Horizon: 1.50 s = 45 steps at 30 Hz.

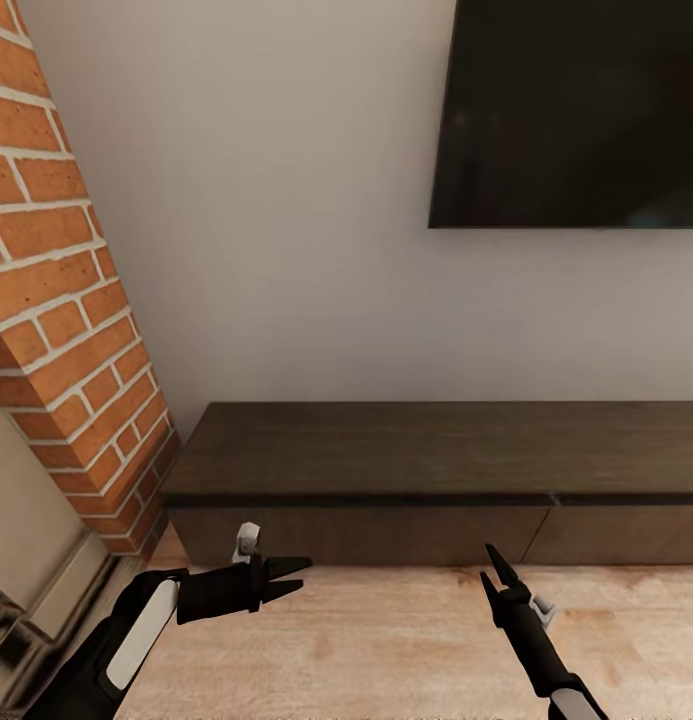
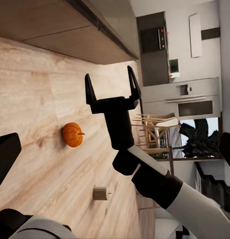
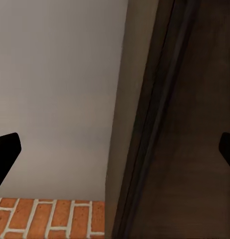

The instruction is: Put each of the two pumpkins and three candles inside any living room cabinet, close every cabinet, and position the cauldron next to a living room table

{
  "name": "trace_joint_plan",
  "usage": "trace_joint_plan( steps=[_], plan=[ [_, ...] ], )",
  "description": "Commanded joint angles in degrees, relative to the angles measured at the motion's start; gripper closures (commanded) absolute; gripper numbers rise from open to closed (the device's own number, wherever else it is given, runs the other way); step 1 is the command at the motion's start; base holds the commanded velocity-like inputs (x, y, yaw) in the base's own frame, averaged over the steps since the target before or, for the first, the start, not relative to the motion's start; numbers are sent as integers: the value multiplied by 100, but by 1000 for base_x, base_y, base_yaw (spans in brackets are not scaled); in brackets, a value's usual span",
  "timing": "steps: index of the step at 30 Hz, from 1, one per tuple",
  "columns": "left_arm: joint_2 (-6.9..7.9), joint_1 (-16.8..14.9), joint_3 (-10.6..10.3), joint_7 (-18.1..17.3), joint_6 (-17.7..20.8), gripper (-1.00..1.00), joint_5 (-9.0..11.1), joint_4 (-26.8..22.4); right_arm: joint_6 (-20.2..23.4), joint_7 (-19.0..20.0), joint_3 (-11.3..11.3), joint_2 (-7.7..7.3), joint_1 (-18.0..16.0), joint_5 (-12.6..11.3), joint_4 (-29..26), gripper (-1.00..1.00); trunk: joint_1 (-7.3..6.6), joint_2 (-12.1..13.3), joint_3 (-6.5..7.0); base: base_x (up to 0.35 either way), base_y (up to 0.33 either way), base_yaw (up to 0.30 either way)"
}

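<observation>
My left gripper [image 1: 304,577] and right gripper [image 1: 494,566]: both spread, empty, low over the floor [image 1: 386,640]. Pumpkin [image 2: 72,134] and candle [image 2: 100,193]: on the floor, apart. Cabinet [image 1: 436,470]: ahead, drawers shut. Beyond: wall, TV [image 1: 571,110].

The cabinet [image 1: 386,470] is dark brown wood with a faint grain, its drawer fronts a shade warmer than its top. Beside it, the brick column [image 1: 66,300] is orange-red with pale mortar lines. The wall [image 1: 266,200] is plain off-white, and the screen [image 1: 571,110] on it is flat black. The floor [image 1: 386,640] is light wood with streaky grain. Both the left gripper [image 1: 291,578] and the right gripper [image 1: 494,572] are black, on arms with white panels. On the floor lie 1 orange ribbed pumpkin [image 2: 72,134] with a dark stem and 1 beige-tan candle [image 2: 100,193].
</observation>
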Motion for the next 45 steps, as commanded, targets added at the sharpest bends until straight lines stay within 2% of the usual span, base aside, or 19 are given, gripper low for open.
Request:
trace_joint_plan(
  steps=[1, 19, 37, 45],
  plan=[
    [4, -3, -8, -12, 22, -100, 11, 1, 72, -2, -9, -6, -3, -53, 3, -100, 21, -44, -23, 0, 0, 0],
    [12, -3, -8, -11, 22, -100, 11, 1, 270, -11, -11, -33, -3, -86, 3, -100, 417, -765, -346, 0, 0, 0],
    [19, -1, -5, -19, 22, -100, 11, 1, 245, 50, -17, -20, -3, -66, 3, -100, 417, -765, -346, 53, -2, 0],
    [36, -4, -8, -284, 22, -100, 3, 1, 245, 57, -18, -20, -3, -52, 3, -100, 417, -765, -346, 138, -1, 0]
  ],
)
